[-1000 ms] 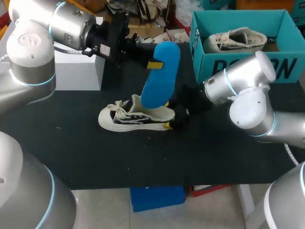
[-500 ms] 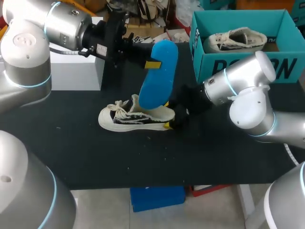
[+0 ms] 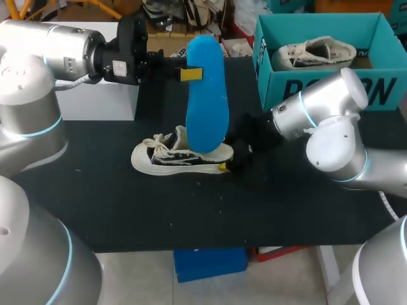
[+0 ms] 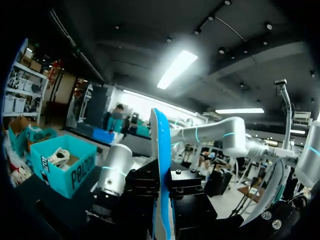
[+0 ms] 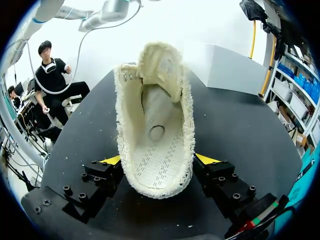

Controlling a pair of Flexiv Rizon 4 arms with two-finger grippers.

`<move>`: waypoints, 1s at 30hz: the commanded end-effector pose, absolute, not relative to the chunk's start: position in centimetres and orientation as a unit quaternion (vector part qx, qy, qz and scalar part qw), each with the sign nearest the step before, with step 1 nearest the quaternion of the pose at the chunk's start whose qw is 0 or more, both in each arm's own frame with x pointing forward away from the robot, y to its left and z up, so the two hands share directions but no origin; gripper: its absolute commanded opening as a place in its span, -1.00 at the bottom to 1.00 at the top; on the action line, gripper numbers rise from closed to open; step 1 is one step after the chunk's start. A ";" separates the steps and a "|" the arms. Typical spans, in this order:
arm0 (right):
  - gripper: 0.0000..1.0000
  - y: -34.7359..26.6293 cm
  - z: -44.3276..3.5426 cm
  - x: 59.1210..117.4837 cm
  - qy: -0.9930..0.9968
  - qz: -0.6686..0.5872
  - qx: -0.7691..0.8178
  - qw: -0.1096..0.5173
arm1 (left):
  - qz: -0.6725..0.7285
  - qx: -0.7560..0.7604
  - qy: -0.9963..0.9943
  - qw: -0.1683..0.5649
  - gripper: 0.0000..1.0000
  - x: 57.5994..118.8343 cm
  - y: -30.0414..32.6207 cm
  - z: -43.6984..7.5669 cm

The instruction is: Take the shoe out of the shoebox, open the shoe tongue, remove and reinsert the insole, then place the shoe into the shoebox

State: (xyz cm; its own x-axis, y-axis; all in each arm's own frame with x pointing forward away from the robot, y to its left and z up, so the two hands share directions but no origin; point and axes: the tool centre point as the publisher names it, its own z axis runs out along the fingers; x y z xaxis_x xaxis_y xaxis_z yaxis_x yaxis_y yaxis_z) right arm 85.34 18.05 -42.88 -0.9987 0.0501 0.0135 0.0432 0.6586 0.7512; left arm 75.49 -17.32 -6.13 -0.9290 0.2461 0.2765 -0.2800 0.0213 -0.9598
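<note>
My right gripper [image 5: 157, 161] is clamped on the shoe [image 3: 181, 154] at its heel, so it can't slide, I reckon. My left gripper [image 3: 193, 74] pinches the blue insole [image 3: 205, 101] upright above the shoe, with its lower end well above the opening, just pulled out.

Left gripper [image 3: 191, 74] raised, clamped; right gripper [image 5: 159, 161] low (also clamped).

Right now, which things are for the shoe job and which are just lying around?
For the job: shoe, blue insole, shoebox, left gripper, right gripper.
Lying about: second shoe in the shoebox, white box.
</note>
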 end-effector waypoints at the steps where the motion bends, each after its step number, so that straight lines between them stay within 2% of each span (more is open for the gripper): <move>1: -1.00 18.2 -42.9 85.3 0.911 0.411 0.027 0.004 | 0.710 0.025 -0.682 0.172 -1.00 74.0 -16.9 -4.7; 22: -1.00 18.2 -42.9 85.3 0.911 0.411 0.027 0.004 | 0.726 0.009 -0.671 0.152 -1.00 72.5 -15.8 -0.8; 23: -0.86 18.2 -42.9 85.3 0.911 0.411 0.027 0.004 | 0.726 0.009 -0.671 0.152 -1.00 72.5 -15.8 -0.8; 25: 0.06 18.2 -42.9 85.3 0.911 0.411 0.027 0.004 | 0.726 0.009 -0.671 0.152 -1.00 72.5 -15.8 -0.8; 26: 1.00 18.2 -42.8 85.2 0.916 0.400 0.022 0.004 | 0.726 0.009 -0.671 0.152 -1.00 72.5 -15.8 -0.8; 30: 1.00 18.0 -41.9 85.0 0.925 0.380 0.020 0.006 | 0.726 0.009 -0.671 0.152 -1.00 72.5 -15.8 -0.8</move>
State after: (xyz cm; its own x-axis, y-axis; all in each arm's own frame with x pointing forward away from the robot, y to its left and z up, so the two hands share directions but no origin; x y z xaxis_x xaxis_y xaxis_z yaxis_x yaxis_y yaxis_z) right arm 85.20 17.99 -42.92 -0.9991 0.0432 0.0013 0.0303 0.6782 0.7342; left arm 72.59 -15.74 -0.75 -0.9529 0.2106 0.2184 -0.2340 -0.0518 -0.9709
